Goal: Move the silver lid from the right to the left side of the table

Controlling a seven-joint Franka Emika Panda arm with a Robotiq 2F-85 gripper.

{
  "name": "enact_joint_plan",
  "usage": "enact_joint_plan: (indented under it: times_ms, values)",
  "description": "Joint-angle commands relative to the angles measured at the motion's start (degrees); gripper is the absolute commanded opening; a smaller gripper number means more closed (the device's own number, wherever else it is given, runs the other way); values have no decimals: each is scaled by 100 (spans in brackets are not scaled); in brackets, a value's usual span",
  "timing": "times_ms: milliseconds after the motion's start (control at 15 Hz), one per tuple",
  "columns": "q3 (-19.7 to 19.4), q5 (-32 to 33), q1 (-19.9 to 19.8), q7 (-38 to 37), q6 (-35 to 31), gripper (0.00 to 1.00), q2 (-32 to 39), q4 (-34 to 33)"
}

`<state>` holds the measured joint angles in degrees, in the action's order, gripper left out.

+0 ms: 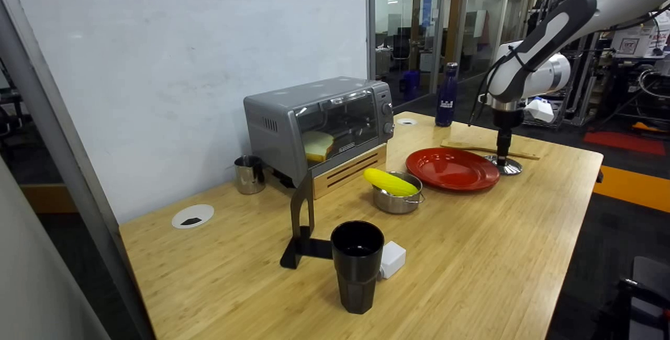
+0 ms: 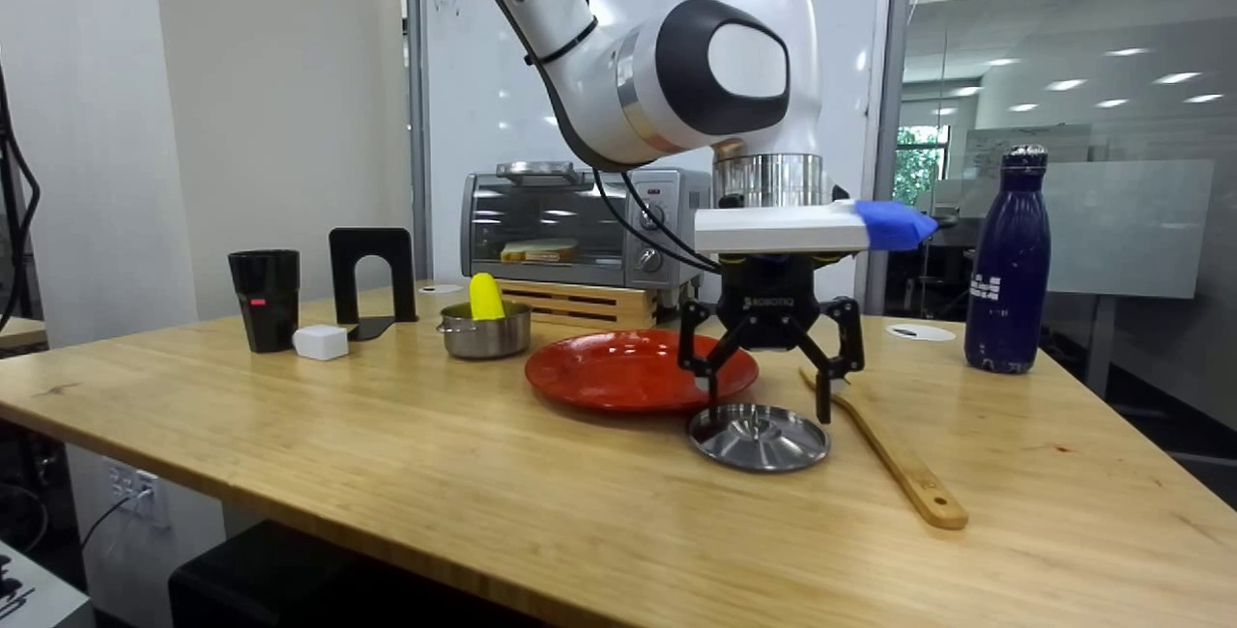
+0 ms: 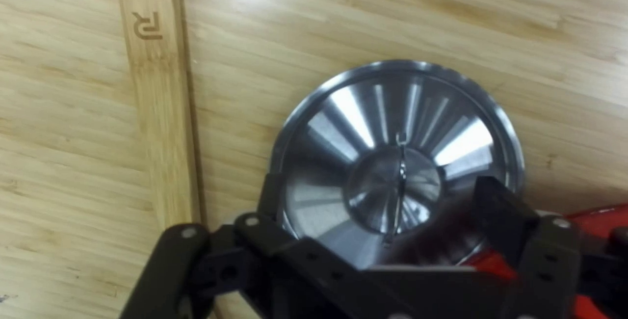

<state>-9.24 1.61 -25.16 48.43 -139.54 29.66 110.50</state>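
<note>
The tool (image 2: 768, 406) is spread wide with nothing gripped, and the silver lid (image 2: 759, 449) is set beneath it on the worktop (image 2: 387, 454), flanked by the red plate (image 2: 618, 372) and a wooden utensil (image 3: 159, 98); whether the lid is touched cannot be told. The thin handle (image 3: 402, 175), seen crosswise between the fingers (image 2: 823, 399), is best centred and pinched midway as the tool is closed, then raised level, clear of the red plate

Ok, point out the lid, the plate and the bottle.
Lid (image 3: 381, 181): wrist view, central disc.
Plate (image 2: 623, 369): in an exterior view, bare middle.
Bottle (image 2: 1015, 266): in an exterior view, middle of its side.
</note>
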Motion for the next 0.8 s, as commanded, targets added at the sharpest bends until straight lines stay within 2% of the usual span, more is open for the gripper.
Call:
enact_joint_plan:
  times_ms: [0,600,733]
  values:
    - [61,37,-45,87,39,66,113,-158]
    - [21,143,54,-7,69,3,140,-210]
    - [13,164,69,-32,79,0,143,-206]
